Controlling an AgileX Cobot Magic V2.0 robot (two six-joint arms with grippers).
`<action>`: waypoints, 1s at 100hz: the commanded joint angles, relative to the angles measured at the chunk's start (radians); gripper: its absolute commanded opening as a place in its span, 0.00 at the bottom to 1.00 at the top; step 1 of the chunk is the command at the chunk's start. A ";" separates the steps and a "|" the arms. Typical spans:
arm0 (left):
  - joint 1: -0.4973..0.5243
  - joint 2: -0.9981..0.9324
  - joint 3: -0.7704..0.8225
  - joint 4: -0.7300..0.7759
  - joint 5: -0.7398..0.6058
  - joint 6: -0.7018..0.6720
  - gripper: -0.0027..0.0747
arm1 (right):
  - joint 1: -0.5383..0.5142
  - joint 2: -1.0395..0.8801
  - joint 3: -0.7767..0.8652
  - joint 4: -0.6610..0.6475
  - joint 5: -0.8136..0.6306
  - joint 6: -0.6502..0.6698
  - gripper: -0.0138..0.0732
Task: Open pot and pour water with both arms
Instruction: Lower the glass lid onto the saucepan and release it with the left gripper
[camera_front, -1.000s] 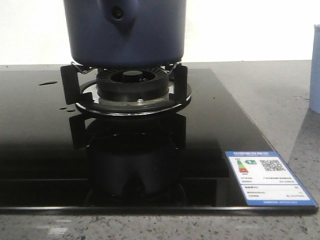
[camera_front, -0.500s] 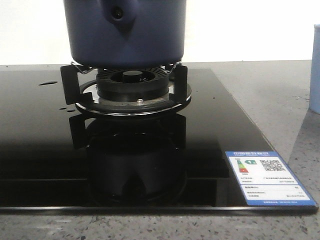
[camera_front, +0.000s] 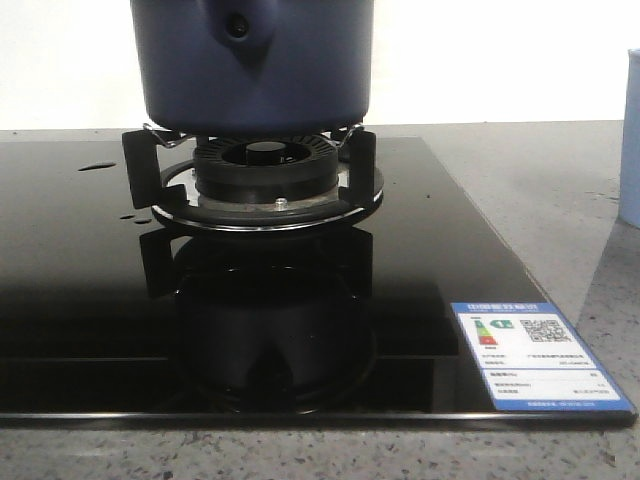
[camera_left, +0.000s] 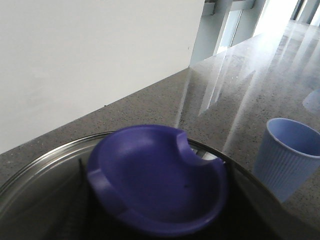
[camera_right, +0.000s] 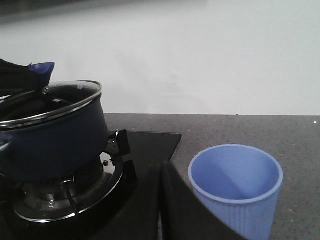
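pot (camera_front: 252, 65) on burner support (camera_front: 262, 175) of black hob (camera_front: 90, 260), unchanged in place against frames one second and half second earlier, apart from slight shift in framing; lid (camera_right: 50, 102) on pot rim, flat; purple knob (camera_left: 157, 182) fills left wrist view close below camera; left gripper fingers at the knob; right gripper (camera_right: 162, 200) fingers pressed together, empty, between pot and pale blue cup (camera_right: 235, 187); cup beside hob, right of pot; judgement: lid lift not yet begun, pouring pending
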 joint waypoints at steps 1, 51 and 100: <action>-0.008 -0.020 -0.029 -0.051 -0.001 -0.010 0.43 | -0.006 0.005 -0.038 -0.004 -0.051 -0.010 0.08; -0.008 -0.049 -0.029 -0.005 0.034 -0.011 0.64 | -0.006 0.005 -0.038 -0.004 -0.044 -0.010 0.08; 0.003 -0.185 -0.029 -0.002 0.025 -0.013 0.75 | -0.006 0.005 -0.038 0.012 0.006 -0.010 0.08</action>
